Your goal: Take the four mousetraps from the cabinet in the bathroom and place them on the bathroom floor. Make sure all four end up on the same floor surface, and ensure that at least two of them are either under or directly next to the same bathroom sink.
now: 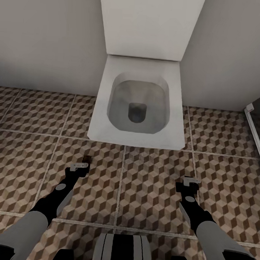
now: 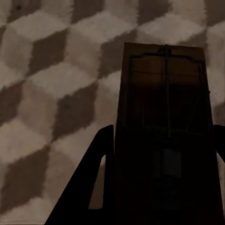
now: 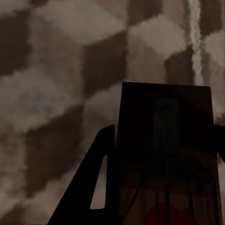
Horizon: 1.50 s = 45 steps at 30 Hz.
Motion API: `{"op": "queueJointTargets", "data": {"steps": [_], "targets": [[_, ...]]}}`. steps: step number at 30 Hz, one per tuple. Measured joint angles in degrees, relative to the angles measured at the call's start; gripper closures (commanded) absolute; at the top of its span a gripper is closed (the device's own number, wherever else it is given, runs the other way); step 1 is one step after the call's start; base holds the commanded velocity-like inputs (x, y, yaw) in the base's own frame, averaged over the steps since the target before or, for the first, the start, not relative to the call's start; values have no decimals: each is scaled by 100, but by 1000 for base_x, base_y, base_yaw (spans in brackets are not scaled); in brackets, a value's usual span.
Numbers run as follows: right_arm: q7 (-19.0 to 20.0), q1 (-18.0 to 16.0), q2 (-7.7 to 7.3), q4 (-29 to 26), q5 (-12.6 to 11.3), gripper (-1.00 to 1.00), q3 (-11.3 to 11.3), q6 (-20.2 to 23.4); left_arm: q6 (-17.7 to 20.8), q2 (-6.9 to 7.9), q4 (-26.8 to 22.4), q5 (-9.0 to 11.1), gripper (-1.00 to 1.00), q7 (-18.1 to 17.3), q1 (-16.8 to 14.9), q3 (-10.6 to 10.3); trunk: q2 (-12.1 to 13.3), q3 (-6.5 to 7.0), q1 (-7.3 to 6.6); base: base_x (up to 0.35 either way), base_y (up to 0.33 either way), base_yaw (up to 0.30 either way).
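Observation:
My left gripper hangs low over the cube-patterned bathroom floor and is shut on a mousetrap, whose dark end pokes out past the fingers. In the left wrist view that mousetrap is a tan board with a wire frame, clamped between the dark fingers. My right gripper is also low over the tiles. The right wrist view shows it shut on a second mousetrap with a red spot near the palm. The cabinet and the sink are out of view.
A white toilet with its lid up stands straight ahead against the pale wall. A white-framed dark panel runs along the right edge. Open tile lies to the left of the toilet and between my arms.

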Motion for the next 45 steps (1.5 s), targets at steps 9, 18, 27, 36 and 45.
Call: {"op": "queueJointTargets", "data": {"steps": [9, 18, 27, 36, 45], "targets": [[42, 0, -59, 8, 6, 100, -1, 153, 9, 12, 55, 0, 100, 346, 0, -14, 0, 0, -3, 165, 0, 0], [25, 0, -267, 10, -1, 100, -22, 171, 14, 15, 34, -3, 100, 369, 0, -15, 0, 0, -3, 310, 0, 0], [21, 0, -294, 11, -2, 100, -21, 167, 19, -1, -9, -1, 100, 376, 0, -21, 0, 0, -1, 204, 0, 0], [21, 0, -292, 10, -1, 100, -25, 165, 24, -19, -11, 3, 100, 410, 0, -27, 0, 0, 0, 15, 0, 0], [21, 0, -287, 10, -1, 100, -25, 171, 27, -22, 1, 6, 100, 427, 0, -27, 0, 0, 0, 1, 0, 0]]}}
